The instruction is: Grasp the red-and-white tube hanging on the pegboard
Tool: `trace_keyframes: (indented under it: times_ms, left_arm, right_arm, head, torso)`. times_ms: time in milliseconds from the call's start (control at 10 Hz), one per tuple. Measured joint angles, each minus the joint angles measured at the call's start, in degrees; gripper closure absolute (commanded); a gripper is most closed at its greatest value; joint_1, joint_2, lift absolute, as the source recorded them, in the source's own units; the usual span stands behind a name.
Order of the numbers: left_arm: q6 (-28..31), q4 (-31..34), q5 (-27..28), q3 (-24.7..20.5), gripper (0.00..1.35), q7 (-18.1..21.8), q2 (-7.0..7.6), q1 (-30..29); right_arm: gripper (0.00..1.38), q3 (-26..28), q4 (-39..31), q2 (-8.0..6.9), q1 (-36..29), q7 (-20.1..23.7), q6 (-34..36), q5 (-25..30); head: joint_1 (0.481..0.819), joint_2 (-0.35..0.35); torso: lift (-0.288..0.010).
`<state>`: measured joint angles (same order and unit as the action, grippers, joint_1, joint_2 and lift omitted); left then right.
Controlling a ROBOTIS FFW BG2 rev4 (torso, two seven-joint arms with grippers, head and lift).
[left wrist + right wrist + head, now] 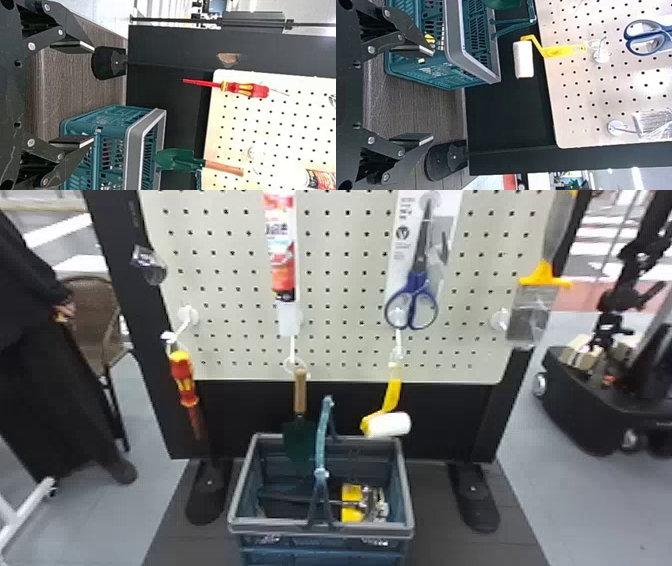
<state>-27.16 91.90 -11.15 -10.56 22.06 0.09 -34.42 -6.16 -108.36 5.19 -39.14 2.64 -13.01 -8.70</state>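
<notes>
The red-and-white tube (281, 255) hangs cap down on the pegboard (345, 280), top centre in the head view; its end (320, 179) also peeks in at the edge of the left wrist view. My left gripper (77, 93) is open, low and well short of the board, with the basket (115, 146) beside one finger. My right gripper (413, 93) is open too, back from the board, near the basket's (451, 51) other side. Nothing sits between either pair of fingers.
On the pegboard hang a red-and-yellow screwdriver (184, 390), a green trowel (299, 415), blue scissors (414, 285), a yellow paint roller (387, 415) and a brush (537, 300). The teal basket (320, 530) stands on the floor below. A person in black (40, 355) stands at the left.
</notes>
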Motion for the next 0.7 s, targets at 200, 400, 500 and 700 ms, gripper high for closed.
trace_keyframes:
  times_ms: [200,400,500,700]
  left_arm:
    - [0.0,0.0,0.1,0.0,0.47,0.0,0.0,0.0]
    - [0.1,0.1,0.1,0.0,0.47,0.0,0.0,0.0]
    - [0.1,0.2,0.1,0.1,0.47,0.0,0.0,0.1]
    - [2.7,3.7,0.7,0.0,0.47,0.0,0.0,-0.3]
  right_arm:
    - [0.51,0.0,0.0,0.0,0.0,0.0,0.0,0.0]
    - [0.51,0.0,0.0,0.0,0.0,0.0,0.0,0.0]
    - [0.51,0.0,0.0,0.0,0.1,0.0,0.0,0.0]
    - [0.51,0.0,0.0,0.0,0.1,0.0,0.0,0.0]
  head:
    - [0.549,0.0]
    - [0.549,0.0]
    - [0.549,0.0]
    - [0.549,0.0]
  torso:
    - [-0.1]
    - [-0.1]
    - [-0.1]
    - [-0.1]
